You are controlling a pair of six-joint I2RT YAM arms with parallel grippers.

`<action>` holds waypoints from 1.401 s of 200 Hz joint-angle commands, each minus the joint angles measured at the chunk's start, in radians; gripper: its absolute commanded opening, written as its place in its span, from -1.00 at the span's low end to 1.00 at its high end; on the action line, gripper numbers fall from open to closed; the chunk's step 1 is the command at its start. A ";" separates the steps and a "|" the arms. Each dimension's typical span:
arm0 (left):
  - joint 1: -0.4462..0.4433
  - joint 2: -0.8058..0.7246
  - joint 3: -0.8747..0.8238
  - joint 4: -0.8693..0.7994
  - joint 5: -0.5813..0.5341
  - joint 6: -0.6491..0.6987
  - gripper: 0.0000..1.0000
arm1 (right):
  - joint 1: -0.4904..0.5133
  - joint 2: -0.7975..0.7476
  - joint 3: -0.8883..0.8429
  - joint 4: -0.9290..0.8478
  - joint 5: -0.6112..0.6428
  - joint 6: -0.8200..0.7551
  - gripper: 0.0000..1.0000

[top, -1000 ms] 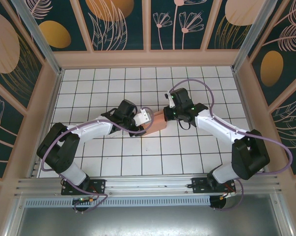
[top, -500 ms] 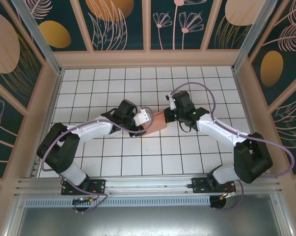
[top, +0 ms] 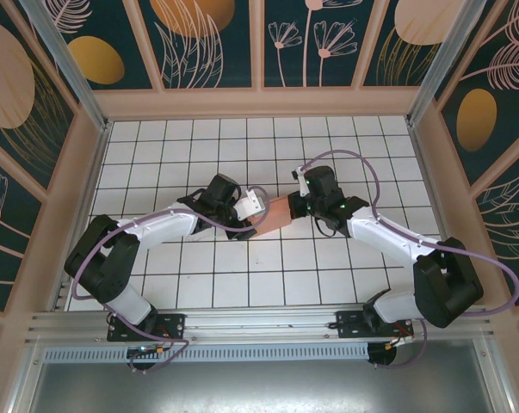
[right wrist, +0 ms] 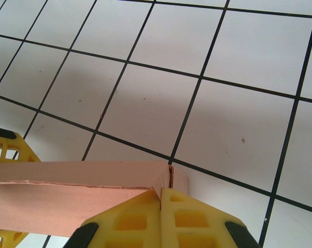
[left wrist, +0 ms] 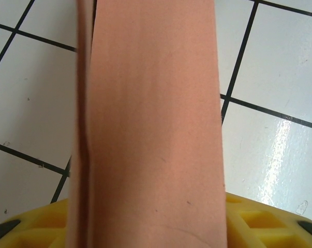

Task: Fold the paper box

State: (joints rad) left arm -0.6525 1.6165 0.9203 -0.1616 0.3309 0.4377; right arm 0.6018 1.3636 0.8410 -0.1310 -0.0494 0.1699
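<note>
— Salmon card on white tiles (top: 199, 284). The left arm (top: 156, 228) and right arm (top: 388, 237) meet in the middle, with the box (top: 281, 215) between them.
— Who's got hold of it?
— The left gripper (top: 256, 206) is at its nine o'clock, with a finger on either side of a wall. Whether it's pinching or slack, I can't tell. The right gripper (right wrist: 161, 192) is at three o'clock, jaws closed on themselves, tips against a corner edge.
— What could go wrong?
— If the left is slack while the right pushes, I'd expect the box to skid toward nine o'clock, or tip. And it's thin card, so a hard poke at that corner could buckle the wall rather than fold the crease.
</note>
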 commanded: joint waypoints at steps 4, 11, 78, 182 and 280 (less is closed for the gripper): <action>0.001 -0.032 0.017 -0.026 0.028 -0.034 0.10 | 0.017 -0.013 -0.013 -0.002 0.032 0.003 -1.00; 0.001 -0.043 0.014 -0.023 0.031 -0.041 0.15 | 0.018 -0.012 -0.015 -0.002 0.040 0.003 -1.00; 0.002 -0.227 -0.087 0.099 -0.072 -0.157 0.97 | 0.046 -0.009 -0.012 -0.006 0.102 0.023 -1.00; -0.009 -0.489 -0.132 -0.004 -0.389 -0.557 0.95 | 0.065 -0.019 0.007 -0.044 0.149 0.066 -1.00; -0.055 -0.363 -0.085 0.060 -0.373 -0.789 -0.16 | 0.065 -0.019 0.005 -0.046 0.134 0.096 -1.00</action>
State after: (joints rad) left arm -0.6964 1.2396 0.8299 -0.1535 -0.0608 -0.2295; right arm 0.6594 1.3621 0.8410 -0.1383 0.0715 0.2459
